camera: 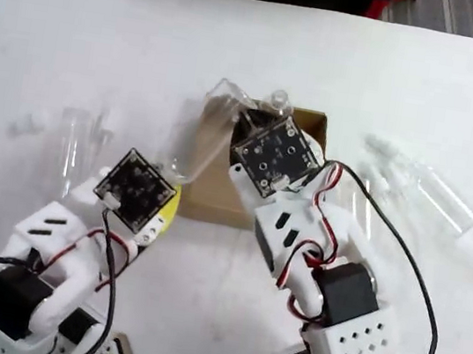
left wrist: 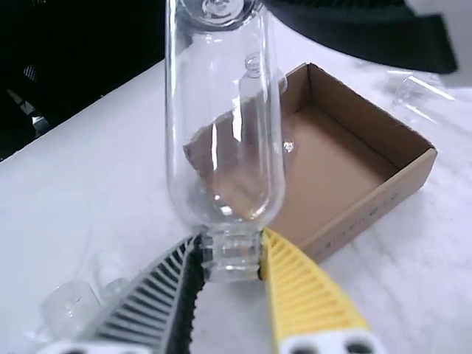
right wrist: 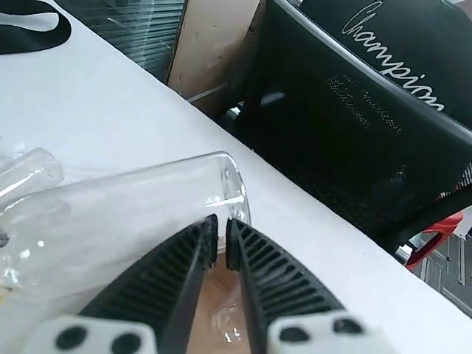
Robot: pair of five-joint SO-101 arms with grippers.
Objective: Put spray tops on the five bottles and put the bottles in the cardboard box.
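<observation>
Left wrist view, lower centre: left tool [left wrist: 230,247] clamps the bottle [left wrist: 221,110] by its neck, presumably steadying it for capping. Right tool [right wrist: 223,227] sits closed.

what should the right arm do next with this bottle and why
Probably open the right gripper and take the bottle by its body. The left gripper is shut on the bare threaded neck, so nothing can be screwed on there yet. The right one sits shut by the bottle's base, over the box.
</observation>
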